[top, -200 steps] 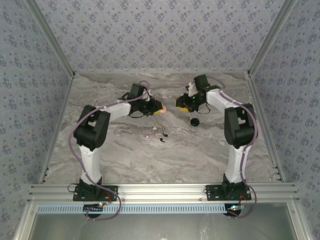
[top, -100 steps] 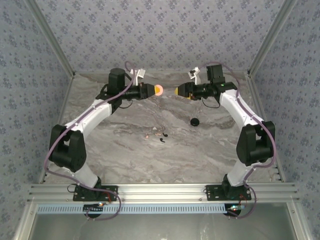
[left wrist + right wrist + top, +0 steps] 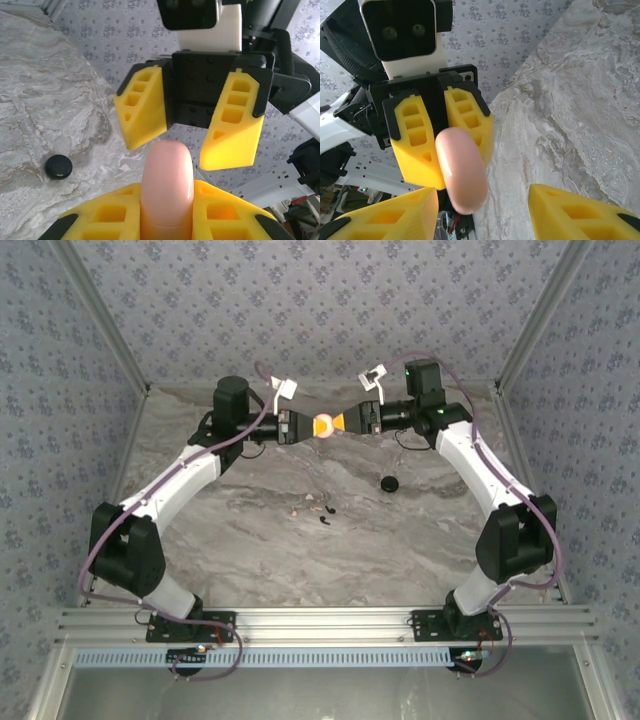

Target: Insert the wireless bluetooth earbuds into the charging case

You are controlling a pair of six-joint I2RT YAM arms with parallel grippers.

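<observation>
A small round black puck lies on the marble table right of centre; the left wrist view has it far below (image 3: 58,166). The two earbuds (image 3: 325,515), tiny black hooked pieces, lie apart from it near the table's middle. Both grippers are raised at the back, facing each other tip to tip. My left gripper (image 3: 305,426) is shut on the charging case, a pink disc (image 3: 323,425) (image 3: 167,175) that sticks out past its fingertips. My right gripper (image 3: 345,422) (image 3: 482,200) stands open, its yellow fingers (image 3: 232,135) either side of the disc's free end (image 3: 462,170), not touching it.
A small pale scrap (image 3: 296,510) lies left of the earbuds. Patterned walls and metal frame rails (image 3: 115,490) enclose the table on three sides. Both arms arch high over the table, their bases at the near rail.
Both arms have lifted from low over the table and stretched toward the back. The grippers have closed the gap between them, and the right gripper's fingers now flank the pink disc.
</observation>
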